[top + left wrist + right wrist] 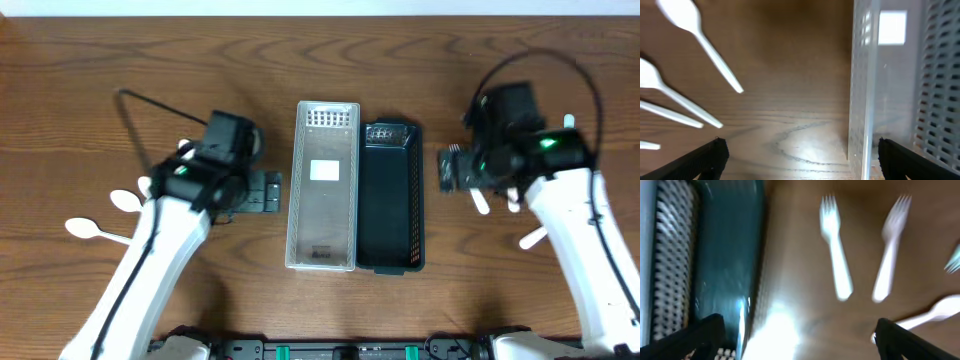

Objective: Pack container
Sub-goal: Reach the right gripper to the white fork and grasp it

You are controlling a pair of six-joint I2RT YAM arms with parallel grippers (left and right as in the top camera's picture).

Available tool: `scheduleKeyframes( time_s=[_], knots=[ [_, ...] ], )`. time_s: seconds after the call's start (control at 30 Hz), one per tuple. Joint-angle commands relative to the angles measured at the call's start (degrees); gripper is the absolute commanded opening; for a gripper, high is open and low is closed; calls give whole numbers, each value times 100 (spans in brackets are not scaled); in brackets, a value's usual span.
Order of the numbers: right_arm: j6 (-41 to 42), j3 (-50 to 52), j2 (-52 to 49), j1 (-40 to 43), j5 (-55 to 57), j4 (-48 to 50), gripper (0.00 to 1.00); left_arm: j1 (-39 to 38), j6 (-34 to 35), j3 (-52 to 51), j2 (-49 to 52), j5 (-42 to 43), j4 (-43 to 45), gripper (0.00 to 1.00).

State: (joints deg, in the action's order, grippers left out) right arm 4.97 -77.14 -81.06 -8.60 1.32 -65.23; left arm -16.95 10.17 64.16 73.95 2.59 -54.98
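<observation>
A clear perforated container point(322, 185) lies mid-table with a dark teal basket point(391, 195) right beside it. White spoons point(125, 200) lie at the left and white forks point(480, 203) at the right. My left gripper point(262, 193) hovers open just left of the clear container. In the left wrist view my left gripper point(800, 160) spans bare wood and the clear container's wall point(862, 75), with spoons point(700, 37) ahead. My right gripper point(447, 170) is open just right of the basket. In the right wrist view my right gripper point(800, 340) holds nothing, between the basket point(730, 255) and the forks point(835, 255).
A thin black cable point(150, 105) loops over the far left of the wooden table point(80, 60). Another spoon point(85, 229) lies near the left arm, and one more fork point(533, 238) lies by the right arm.
</observation>
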Motion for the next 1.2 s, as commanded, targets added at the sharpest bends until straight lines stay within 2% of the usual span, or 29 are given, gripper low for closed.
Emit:
scheduleKeyframes(
  time_s=[0.0, 0.2, 0.4, 0.53, 0.9, 1.17],
  knots=[
    [-380, -710, 4, 317, 173, -52, 99, 208, 81, 136, -568, -72, -120, 98],
    [-866, -1051, -396, 1038, 98, -155, 99, 866, 673, 133, -1239, -306, -308, 98],
    [-1593, -1051, -1410, 1316, 105, -195, 99, 1432, 708, 133, -1285, -332, -326, 98],
    [-1993, -1051, -1963, 1329, 107, -138, 99, 1539, 708, 133, -1259, -332, -323, 98],
    [-2396, -1049, -3272, 1270, -9, -157, 99, 1539, 708, 133, -1255, -330, -236, 98],
    [-2520, -1049, -3853, 1126, -9, -70, 99, 1539, 708, 133, -1255, -332, -238, 98]
  ],
)
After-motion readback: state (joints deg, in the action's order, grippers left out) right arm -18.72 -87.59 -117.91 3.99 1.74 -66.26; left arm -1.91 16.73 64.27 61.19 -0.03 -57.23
